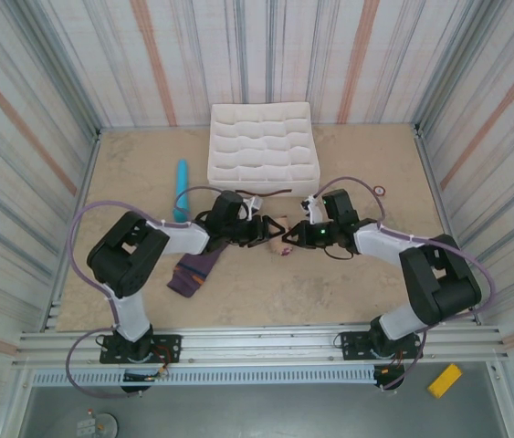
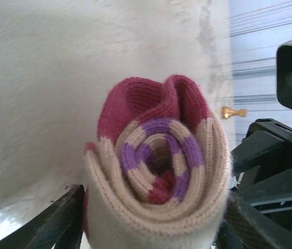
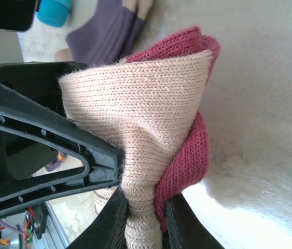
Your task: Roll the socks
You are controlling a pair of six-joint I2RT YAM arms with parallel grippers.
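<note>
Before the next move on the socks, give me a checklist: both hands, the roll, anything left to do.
1. Grip of right hand on beige sock: ok, fabric pinched between its fingers.
2. Grip of left hand: cannot tell; its fingers flank the beige sock, contact unclear.
3. Roll shape: ok, a tight spiral seen end-on in the left wrist view.
4. Roll off the table: cannot tell.
5. The purple sock: not ok, lies unrolled on the table.
6. The blue cylinder out of the way: ok, apart from both socks.
</note>
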